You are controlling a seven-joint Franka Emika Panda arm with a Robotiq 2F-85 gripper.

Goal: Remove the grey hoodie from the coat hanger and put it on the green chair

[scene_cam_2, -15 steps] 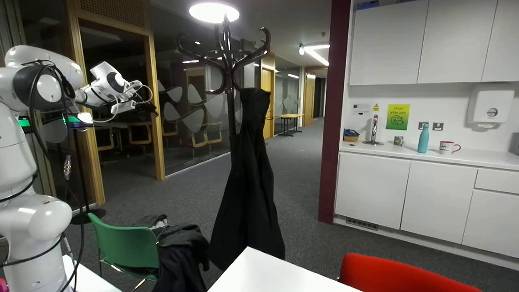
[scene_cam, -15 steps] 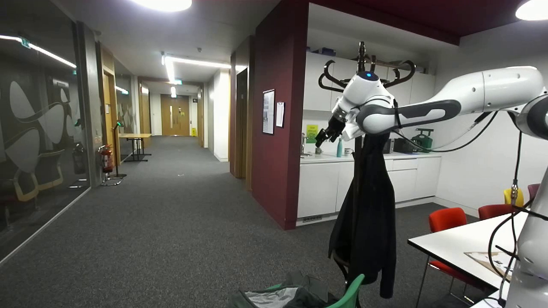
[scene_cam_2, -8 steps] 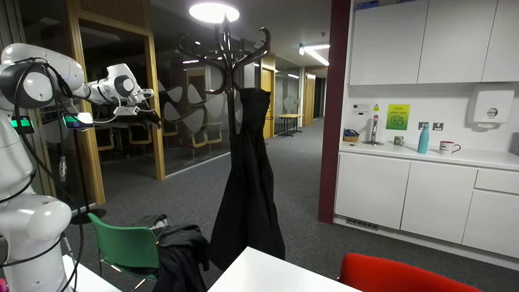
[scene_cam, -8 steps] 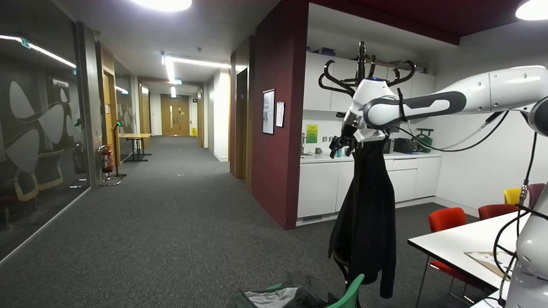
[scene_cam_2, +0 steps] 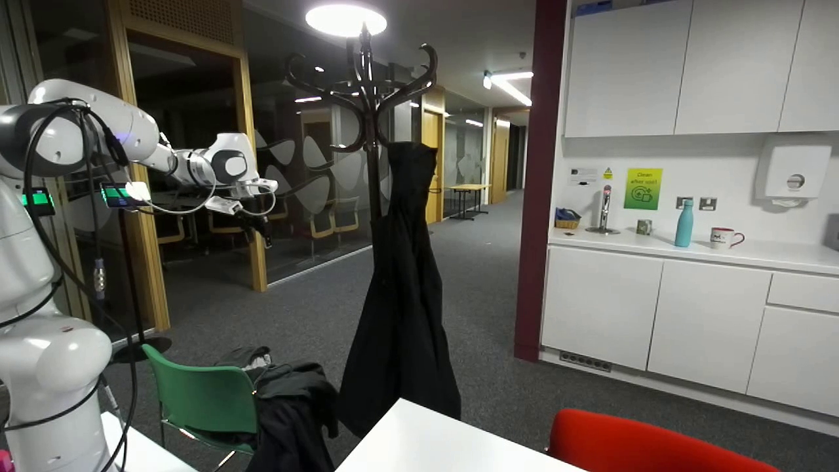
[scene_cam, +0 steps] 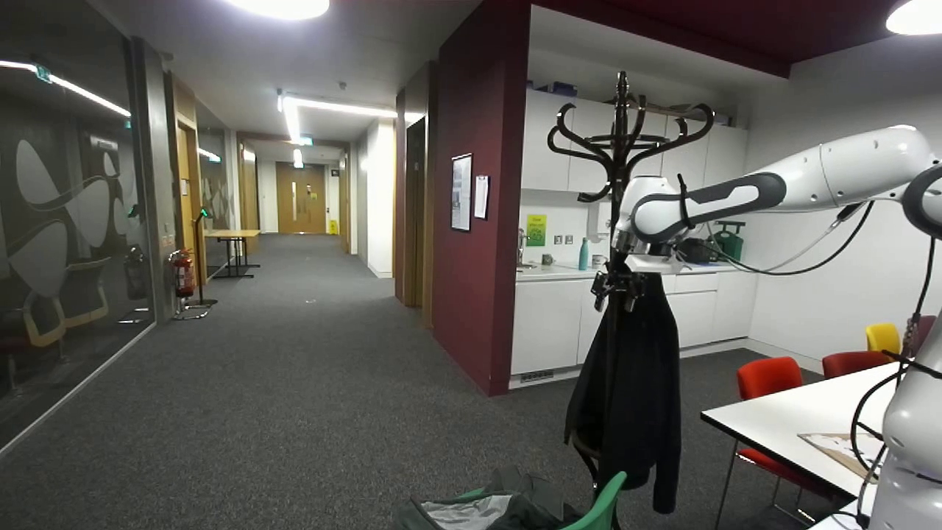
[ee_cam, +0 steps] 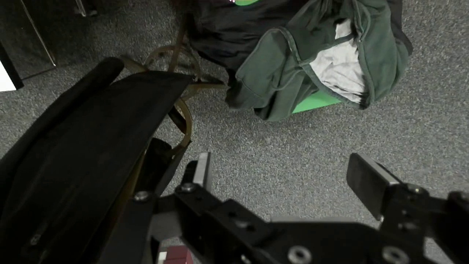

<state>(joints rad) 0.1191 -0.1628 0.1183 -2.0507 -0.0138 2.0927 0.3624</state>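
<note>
The grey hoodie lies in a loose heap over the green chair, its pale lining showing in the wrist view; the hoodie [ee_cam: 267,73] and chair [ee_cam: 315,102] also show in an exterior view as hoodie [scene_cam_2: 295,383] and green chair back [scene_cam_2: 203,396]. The chair's top edge [scene_cam: 605,500] and hoodie [scene_cam: 533,500] are at the bottom of an exterior view. The coat hanger [scene_cam: 620,132], also in an exterior view [scene_cam_2: 368,105], stands upright with a black jacket [scene_cam_2: 406,288] hanging on it. My gripper [ee_cam: 279,157] is open, empty and points down, high above the floor beside the jacket.
A white table [scene_cam_2: 446,439] and a red chair [scene_cam_2: 642,442] stand near the coat hanger. Dark fabric [scene_cam_2: 288,429] hangs below the hoodie at the chair. White cupboards with a counter [scene_cam_2: 655,252] stand along the back. Cables [scene_cam: 787,272] loop below the arm.
My gripper has come down and swung from pointing sideways to pointing downward, moving toward the coat hanger in an exterior view. The hoodie, jacket and chair have not moved.
</note>
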